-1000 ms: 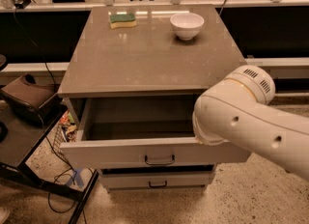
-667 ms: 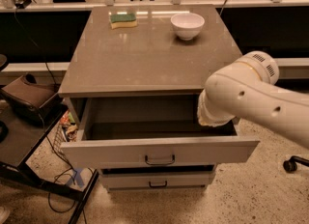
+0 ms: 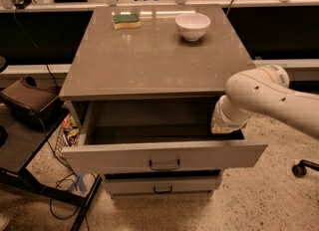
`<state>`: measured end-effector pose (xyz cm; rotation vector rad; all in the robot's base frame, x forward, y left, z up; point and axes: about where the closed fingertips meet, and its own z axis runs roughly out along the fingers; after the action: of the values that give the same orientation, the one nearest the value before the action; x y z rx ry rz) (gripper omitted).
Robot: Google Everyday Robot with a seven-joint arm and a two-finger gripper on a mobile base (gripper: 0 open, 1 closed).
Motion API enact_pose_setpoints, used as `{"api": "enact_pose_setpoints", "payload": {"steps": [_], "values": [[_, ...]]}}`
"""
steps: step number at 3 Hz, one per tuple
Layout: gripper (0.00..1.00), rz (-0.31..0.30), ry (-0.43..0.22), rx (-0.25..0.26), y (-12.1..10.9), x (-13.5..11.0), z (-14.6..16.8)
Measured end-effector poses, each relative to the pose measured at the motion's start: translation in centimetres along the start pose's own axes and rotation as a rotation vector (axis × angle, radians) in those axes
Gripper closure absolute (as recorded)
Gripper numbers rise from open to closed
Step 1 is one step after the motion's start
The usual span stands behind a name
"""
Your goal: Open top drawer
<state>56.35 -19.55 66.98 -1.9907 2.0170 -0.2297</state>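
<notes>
Speckled floor (image 3: 259, 200) spreads under a grey bench (image 3: 149, 60), with a dark counter line behind the bench. A green-and-yellow sponge (image 3: 126, 20) and a white bowl (image 3: 192, 26) sit at the back of the bench top, well apart. Directly below the bench top, the top drawer (image 3: 164, 156) stands pulled out toward the camera. Its long front runs side to side, parallel to the bench's front edge, with its black bar handle (image 3: 164, 166) centred. A shorter-fronted drawer (image 3: 162, 185) sits slightly open beneath it. My white arm (image 3: 269, 95) reaches in from the bench's right. My pincer (image 3: 218, 126) dips inside the top drawer at its right wall, under the bench top. I cannot tell whether it is released or clenched.
</notes>
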Motion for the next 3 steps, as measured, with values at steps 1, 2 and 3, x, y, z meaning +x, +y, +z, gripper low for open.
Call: {"api": "enact_pose_setpoints", "payload": {"steps": [1,2,3], "values": [[1.0,0.058,-0.034,-0.054,1.6,1.4,2.7],[1.0,0.085,-0.034,-0.101,3.4,1.5,2.9],[1.0,0.087,0.009,-0.131,5.6,0.8,0.3]]}}
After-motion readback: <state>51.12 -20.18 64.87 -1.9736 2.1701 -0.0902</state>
